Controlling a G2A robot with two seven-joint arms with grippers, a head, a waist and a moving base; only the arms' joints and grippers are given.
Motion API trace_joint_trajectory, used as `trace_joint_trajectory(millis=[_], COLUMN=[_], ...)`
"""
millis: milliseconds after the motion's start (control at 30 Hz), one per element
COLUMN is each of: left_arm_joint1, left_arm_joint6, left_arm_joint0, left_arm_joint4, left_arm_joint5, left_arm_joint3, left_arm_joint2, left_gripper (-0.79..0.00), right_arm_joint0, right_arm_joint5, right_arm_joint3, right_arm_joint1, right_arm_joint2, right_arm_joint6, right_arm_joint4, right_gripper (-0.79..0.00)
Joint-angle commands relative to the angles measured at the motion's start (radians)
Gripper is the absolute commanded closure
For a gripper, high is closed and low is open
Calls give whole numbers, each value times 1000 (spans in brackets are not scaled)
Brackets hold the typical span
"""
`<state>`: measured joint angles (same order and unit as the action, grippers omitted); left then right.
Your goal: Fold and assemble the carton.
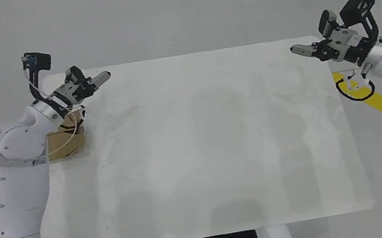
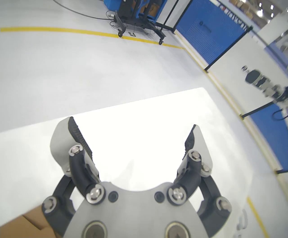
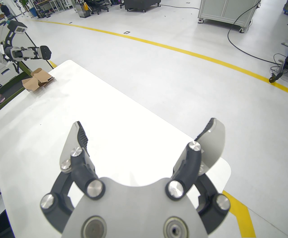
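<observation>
Left pincer (image 1: 96,80) of mine hangs in the upper left of the top view, over the far left corner of the white table (image 1: 202,140), with its jaws spread wide and nothing between them. My right pincer (image 1: 300,49) sits in the upper right of that view, by the table's opposite far corner, also spread apart and empty. The brown cardboard carton (image 1: 64,141) lies at the table's left edge, just below the left pincer in the top view and partly hidden under my left forearm. Neither pincer touches it, and it is well apart from the right one, with the whole width of the table between them. Seen from my right wrist, the carton looks partly raised, with several flaps standing loose and open rather than tucked. I cannot tell from here how many of its creases are already set. I judge the job to be at an early stage. Some shape may be there, but no closed box is, and nothing holds the cardboard at this moment. What is left, as I read it, is nearly all of the work: taking hold of the carton, likely bringing it toward the middle of the table where both arms can reach, squaring its walls, then folding the flaps in and locking them.
</observation>
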<state>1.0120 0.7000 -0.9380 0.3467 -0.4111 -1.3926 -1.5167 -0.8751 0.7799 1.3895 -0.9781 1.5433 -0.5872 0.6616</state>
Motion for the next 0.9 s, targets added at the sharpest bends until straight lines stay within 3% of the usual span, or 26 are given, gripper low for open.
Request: trace_joint_trajectory(millis=[0, 400, 600, 867], left_arm_joint1=[-4, -20, -24, -43], left_arm_joint6=[31, 91, 31, -62], left_arm_joint0=[-16, -97, -123, -179], left_arm_joint4=[-97, -452, -538, -511], left_arm_joint5=[22, 131, 139, 128], left_arm_joint3=[-3, 80, 149, 182], left_arm_joint2=[-34, -182, -242, -355], left_gripper=[-785, -785, -785, -785], right_arm_joint0=[0, 0, 0, 0], right_arm_joint5=[0, 0, 0, 0], right_arm_joint3=[0, 0, 0, 0], right_arm_joint1=[0, 0, 0, 0], right_arm_joint2=[0, 0, 0, 0], right_arm_joint6=[0, 0, 0, 0], right_arm_joint4=[0, 0, 0, 0], right_gripper=[-785, -785, -785, -785])
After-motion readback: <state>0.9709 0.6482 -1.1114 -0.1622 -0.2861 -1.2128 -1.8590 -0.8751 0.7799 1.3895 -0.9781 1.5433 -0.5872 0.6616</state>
